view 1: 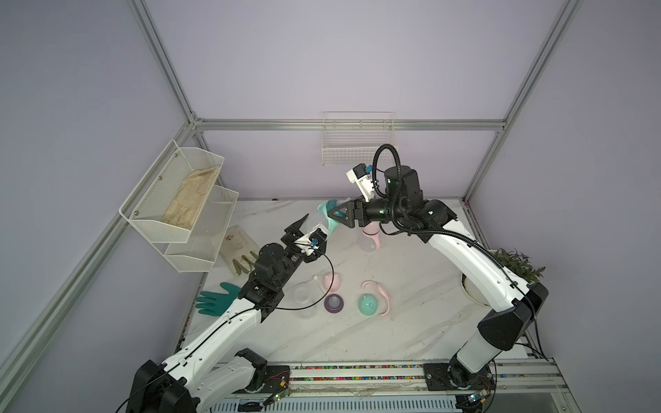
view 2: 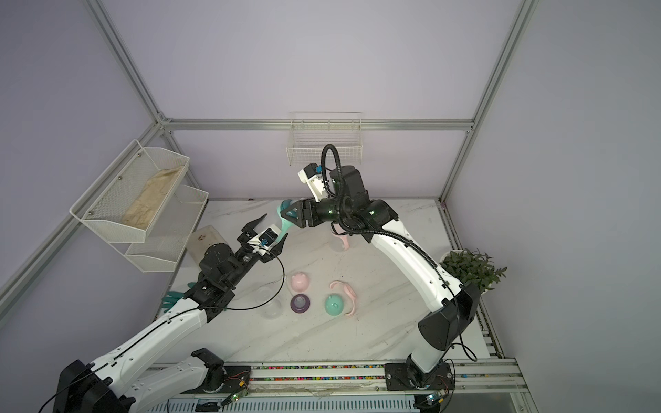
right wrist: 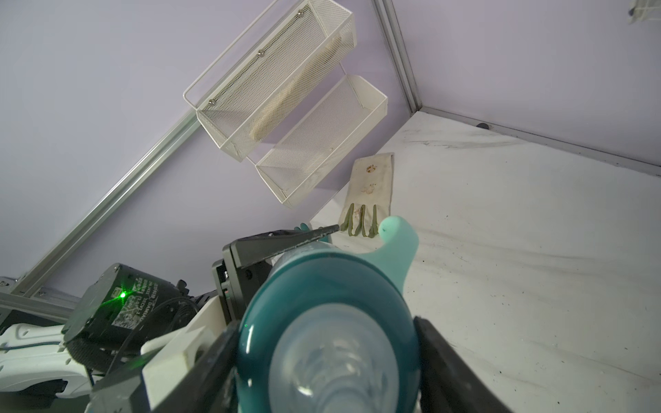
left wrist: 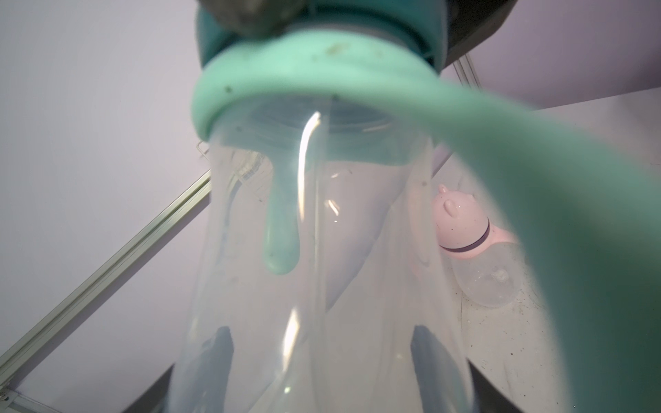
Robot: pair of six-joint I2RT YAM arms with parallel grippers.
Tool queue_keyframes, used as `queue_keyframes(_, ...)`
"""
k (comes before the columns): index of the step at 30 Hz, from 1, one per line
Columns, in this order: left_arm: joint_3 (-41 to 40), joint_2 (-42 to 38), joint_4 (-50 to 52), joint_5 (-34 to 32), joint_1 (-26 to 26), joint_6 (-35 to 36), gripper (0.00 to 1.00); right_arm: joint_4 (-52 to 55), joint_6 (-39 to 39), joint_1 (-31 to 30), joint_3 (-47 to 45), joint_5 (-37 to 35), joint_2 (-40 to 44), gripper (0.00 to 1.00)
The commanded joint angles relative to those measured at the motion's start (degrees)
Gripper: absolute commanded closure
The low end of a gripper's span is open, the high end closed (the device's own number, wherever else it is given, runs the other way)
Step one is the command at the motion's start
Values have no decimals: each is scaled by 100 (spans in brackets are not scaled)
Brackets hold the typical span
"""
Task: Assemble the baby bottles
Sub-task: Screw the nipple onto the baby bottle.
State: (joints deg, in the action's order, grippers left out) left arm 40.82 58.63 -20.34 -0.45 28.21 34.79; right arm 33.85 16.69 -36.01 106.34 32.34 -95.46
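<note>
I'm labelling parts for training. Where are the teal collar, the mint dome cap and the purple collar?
teal collar [right wrist: 254,332]: right wrist view, outer ring.
mint dome cap [view 1: 368,305]: in a top view, dome's middle.
purple collar [view 1: 327,307]: in a top view, outer rim.

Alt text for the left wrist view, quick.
A clear bottle, clamped in the left gripper, fills the frame, a mint handle ring and teal collar on its neck. Beyond stands a pink-capped bottle on the table.

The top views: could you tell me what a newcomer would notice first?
Above the far side of the table, the left hand grips a clear bottle while the right hand clamps its teal collar. Nearer the robot, a pink cap, purple collar and mint cap lie loose.
</note>
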Motion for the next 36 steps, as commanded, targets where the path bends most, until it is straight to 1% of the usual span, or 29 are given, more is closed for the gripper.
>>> queue_keyframes(1, -84, -33, -1020, -398, 38, -26, 100, 623, -14, -152, -285, -118, -8, 81)
queue_keyframes(3, -146, 36, -1327, -720, 79, 167, 100, -93, 607, -161, -710, 28, 90, 81)
queue_keyframes(6, -214, 125, -1728, -1083, 140, 485, 100, -1195, 1527, -191, -1227, -20, 150, 83)
queue_keyframes(9, -289, 246, -2150, -1462, 192, 778, 100, -1889, 2216, -231, -1475, -372, 167, 87)
queue_keyframes(12, -363, 404, -2540, -1842, 233, 1042, 100, -2309, 2747, -231, -1555, -724, 177, 88)
queue_keyframes(13, -380, 457, -2594, -1914, 238, 1112, 100, -2397, 2912, -231, -1555, -805, 177, 84)
queue_keyframes(15, -382, 521, -2601, -1976, 249, 1130, 100, -2420, 2994, -231, -1519, -913, 178, 64)
queue_keyframes(16, -378, 527, -2563, -1953, 256, 1033, 100, -2309, 2868, -231, -1454, -885, 173, 52)
queue_keyframes(17, -361, 498, -2453, -1905, 257, 836, 100, -2108, 2534, -225, -1349, -856, 181, 42)
queue_keyframes(19, -261, 404, -2083, -1868, 248, 168, 100, -1560, 1685, -190, -1170, -848, 293, 28)
queue_keyframes(20, -158, 329, -1714, -1750, 247, -158, 100, -1239, 1250, -151, -1081, -826, 389, 21)
queue_keyframes(21, -32, 250, -1228, -1526, 226, -478, 100, -911, 867, -84, -1017, -832, 510, 16)
queue_keyframes(24, 282, 128, -178, -745, 157, -1191, 100, -35, -5, 148, -887, -886, 919, 9)
queue_keyframes(26, 430, 105, 232, -143, 101, -1564, 100, 420, -509, 279, -760, -820, 1153, 7)
queue_keyframes(28, 645, 117, 719, 697, -12, -1913, 100, 927, -1111, 292, -558, -832, 1339, 7)
queue_keyframes(31, 1112, 262, 1441, 2584, -291, -2468, 100, 1497, -1860, 296, -339, -617, 1569, 8)
queue_keyframes(32, 1261, 346, 1584, 3346, -391, -2654, 100, 1662, -2073, 295, -288, -470, 1640, 8)
queue_keyframes(33, 1394, 432, 1646, 4193, -486, -2827, 100, 1825, -2253, 292, -235, -338, 1662, 8)
queue_keyframes(34, 1497, 515, 1643, 4878, -540, -2979, 100, 1979, -2404, 296, -179, -180, 1663, 8)
queue_keyframes(35, 1601, 620, 1595, 5556, -570, -3135, 100, 2164, -2596, 295, -112, 36, 1667, 8)
queue_keyframes(36, 1693, 719, 1481, 6058, -579, -3340, 100, 2336, -2746, 293, -44, 141, 1662, 8)
